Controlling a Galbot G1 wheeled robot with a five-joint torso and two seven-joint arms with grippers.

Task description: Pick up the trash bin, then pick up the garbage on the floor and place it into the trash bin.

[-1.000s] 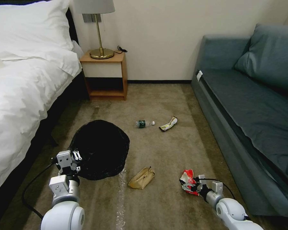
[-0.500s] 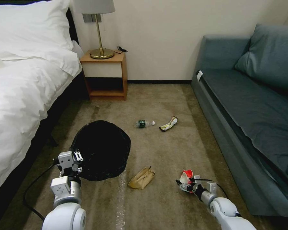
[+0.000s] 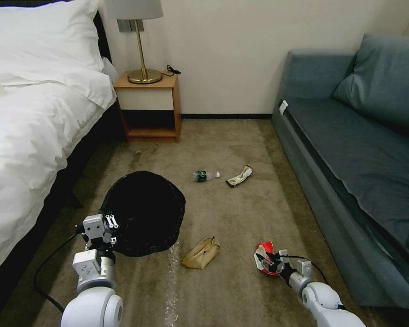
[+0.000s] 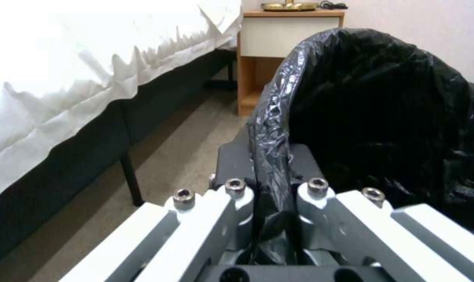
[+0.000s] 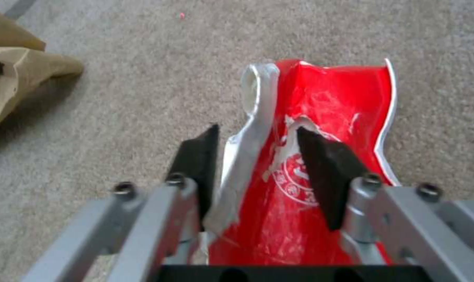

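two grippers are at work. our left gripper is clamped on the bin's near rim, the black bag pinched between its fingers. the bin is beside the bed. our right gripper has its jaws around the red carton, closing on its crumpled side, low over the carpet. the paper bag lies between bin and carton. farther off, the bottle and wrapper lie near each other, in front of the nightstand.
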